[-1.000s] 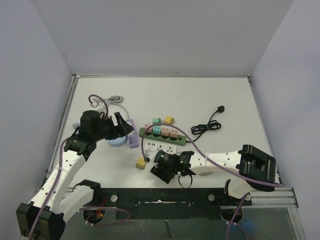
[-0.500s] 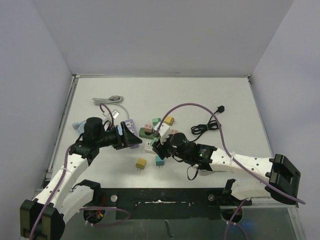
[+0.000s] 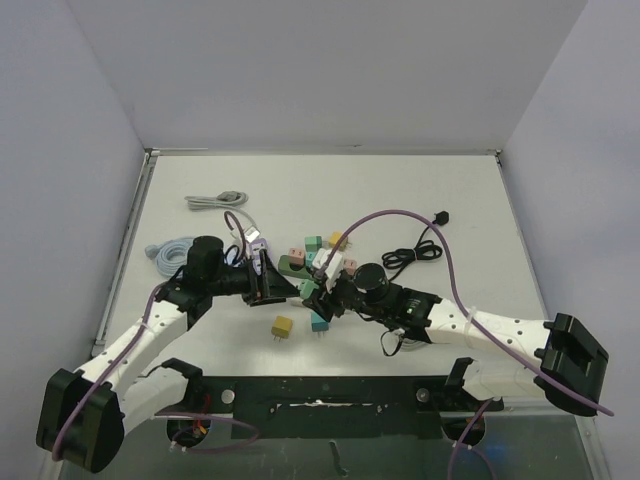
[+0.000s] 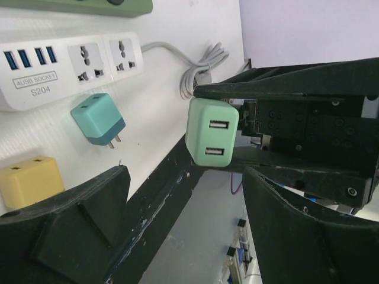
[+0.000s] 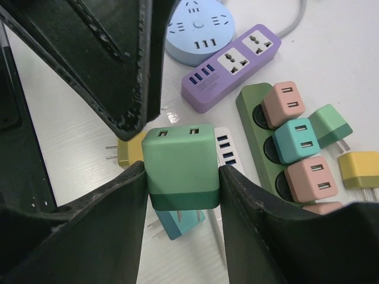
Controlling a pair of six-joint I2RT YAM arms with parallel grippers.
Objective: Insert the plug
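Center frame: right end effector grips green charger plug aloft, left end effector open; next, hand it over to left end effector.

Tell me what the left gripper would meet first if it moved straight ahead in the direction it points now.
Most likely the green adapter held in the right gripper; it sits right ahead of the open left gripper, though depth is unclear.

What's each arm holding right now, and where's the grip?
The right gripper holds the green USB charger, fingers on its two opposite sides. The left gripper is open, holding nothing.
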